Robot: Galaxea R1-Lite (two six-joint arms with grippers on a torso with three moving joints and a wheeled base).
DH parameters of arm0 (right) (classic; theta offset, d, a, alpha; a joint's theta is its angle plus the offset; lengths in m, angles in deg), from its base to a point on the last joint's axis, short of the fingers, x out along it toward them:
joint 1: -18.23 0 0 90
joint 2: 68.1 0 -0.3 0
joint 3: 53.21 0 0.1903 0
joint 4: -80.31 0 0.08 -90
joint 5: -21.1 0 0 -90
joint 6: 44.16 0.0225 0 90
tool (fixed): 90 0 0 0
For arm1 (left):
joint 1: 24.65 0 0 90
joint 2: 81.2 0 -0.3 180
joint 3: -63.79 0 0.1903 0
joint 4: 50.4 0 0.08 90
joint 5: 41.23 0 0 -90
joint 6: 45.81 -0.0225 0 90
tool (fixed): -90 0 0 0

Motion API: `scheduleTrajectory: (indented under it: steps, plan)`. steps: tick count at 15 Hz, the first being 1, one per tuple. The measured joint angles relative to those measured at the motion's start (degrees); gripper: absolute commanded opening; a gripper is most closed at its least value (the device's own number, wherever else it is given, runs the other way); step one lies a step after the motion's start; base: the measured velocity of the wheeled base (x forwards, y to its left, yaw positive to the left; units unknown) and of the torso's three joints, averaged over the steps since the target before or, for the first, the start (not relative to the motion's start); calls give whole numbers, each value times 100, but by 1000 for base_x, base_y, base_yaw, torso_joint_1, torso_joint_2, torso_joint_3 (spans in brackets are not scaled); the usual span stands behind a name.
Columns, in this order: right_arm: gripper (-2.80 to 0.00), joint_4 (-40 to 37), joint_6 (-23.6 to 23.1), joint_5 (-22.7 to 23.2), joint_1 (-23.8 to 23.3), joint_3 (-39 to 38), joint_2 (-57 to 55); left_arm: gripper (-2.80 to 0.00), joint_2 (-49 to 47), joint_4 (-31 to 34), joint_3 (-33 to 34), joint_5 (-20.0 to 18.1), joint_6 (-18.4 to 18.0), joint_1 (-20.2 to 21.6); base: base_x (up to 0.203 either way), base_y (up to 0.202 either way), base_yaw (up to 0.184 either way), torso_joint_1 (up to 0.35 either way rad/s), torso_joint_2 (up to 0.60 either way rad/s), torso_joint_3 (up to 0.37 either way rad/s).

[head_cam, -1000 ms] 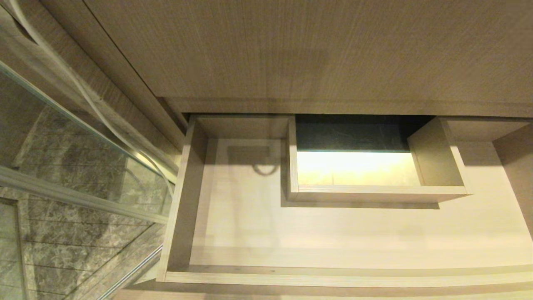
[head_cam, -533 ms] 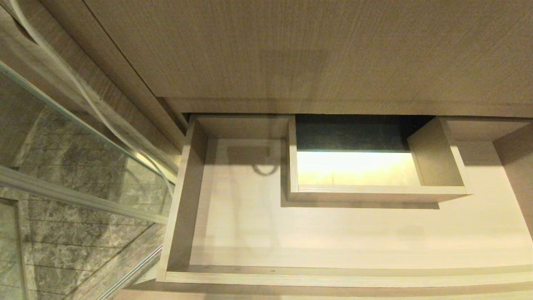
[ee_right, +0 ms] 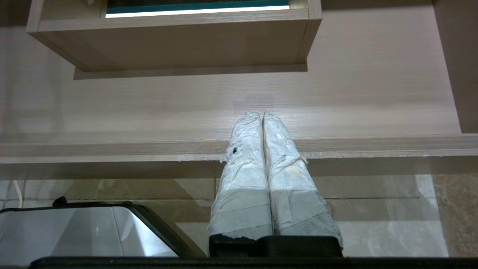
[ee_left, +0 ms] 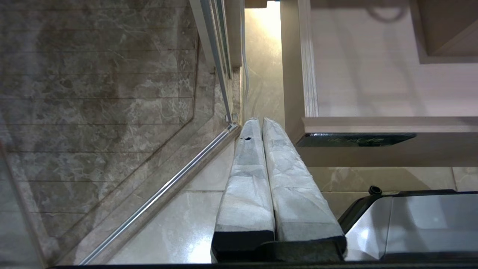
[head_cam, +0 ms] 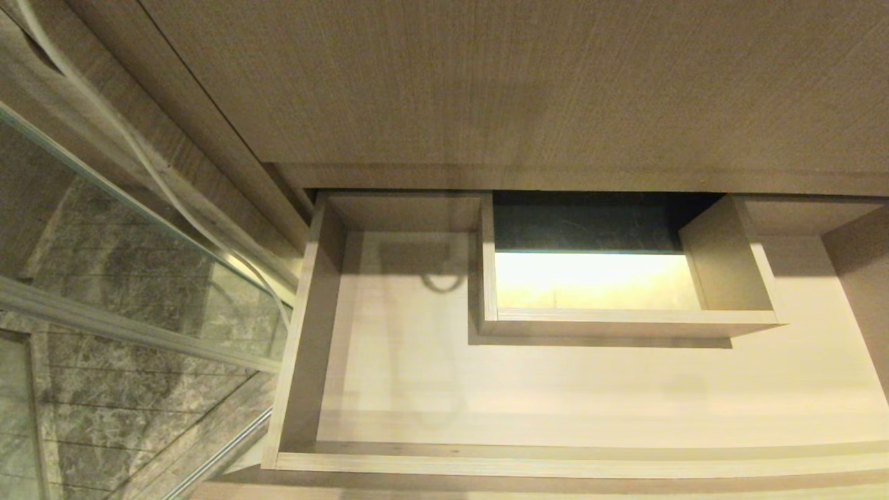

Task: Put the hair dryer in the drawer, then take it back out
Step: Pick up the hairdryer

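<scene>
Drawer (head_cam: 555,389) stands open just beyond both grippers, left (ee_left: 260,121) and right (ee_right: 261,116), each pressed together, empty; no hair dryer visible.

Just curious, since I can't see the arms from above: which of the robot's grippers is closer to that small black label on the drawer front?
Left. The left gripper sits beside the drawer corner bearing the black label. The right gripper points at the front rim farther along; no label shows there.

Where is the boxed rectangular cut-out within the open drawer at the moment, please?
In the head view, the boxed cut-out stands at the back of the drawer, right of centre, against the cabinet front above.
</scene>
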Motion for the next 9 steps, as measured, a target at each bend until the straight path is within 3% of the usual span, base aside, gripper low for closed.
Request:
scheduleTrajectory:
  steps: [4, 9]
  plan:
    - [-280, 7, 2, 2, -7, 0, 0, -280, 0, -4, 0, 1, 1, 0, 0, 0, 0, 230, -450, -198]
    - [-280, 4, 5, -1, -7, -2, 0, -280, 0, -1, 0, 2, 1, 0, 1, -8, 155, 126, -479, -220]
